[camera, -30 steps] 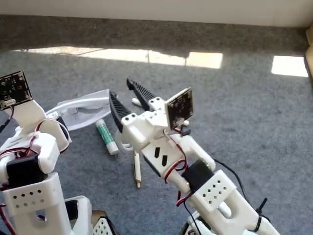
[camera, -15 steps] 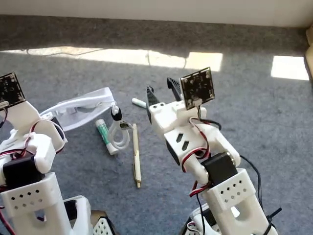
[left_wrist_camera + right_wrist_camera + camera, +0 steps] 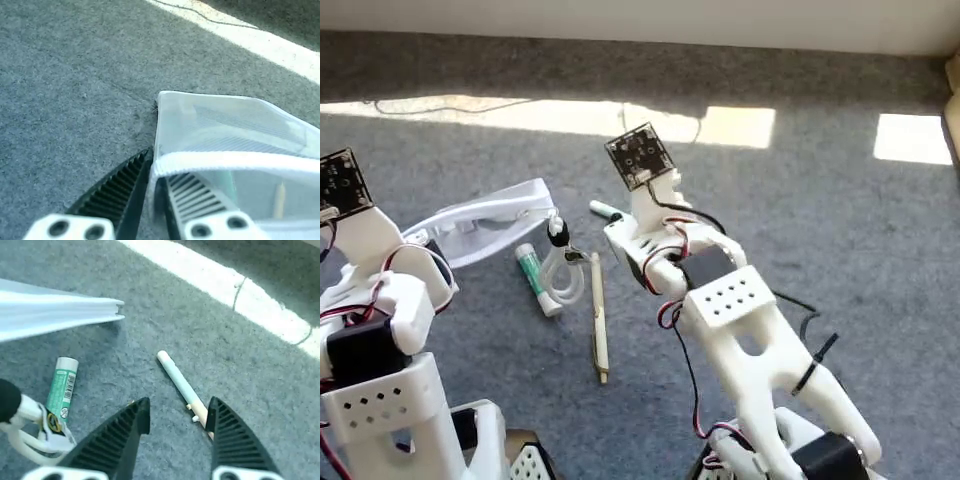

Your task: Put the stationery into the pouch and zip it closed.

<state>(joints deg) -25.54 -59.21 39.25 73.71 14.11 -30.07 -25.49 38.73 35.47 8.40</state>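
2 white robot arms are seen from above on a grey carpet crossed by bright patches of sunlight.

At the left, a translucent white pouch is lifted off the carpet by one end. In the left wrist view its white zip edge is pinched by the left gripper, with the black ridged fingers pressed against either side of the fabric. The rest of the pouch is stretched away from the jaws with its mouth held open.

3 items are laid loose on the carpet outside the pouch. A green glue stick is placed just beside the pouch's free end. A white corded loop with a black knob hangs from the pouch's end. A cream pen is laid just beside the loop, pointing toward the arm bases. A pale pen is set apart from these, near the wrist of the right arm.

In the right wrist view the right gripper is held partly open, nothing between its fingers. It is positioned low over the pale pen, whose near end is partly hidden behind 1 finger. The glue stick is seen off to the side
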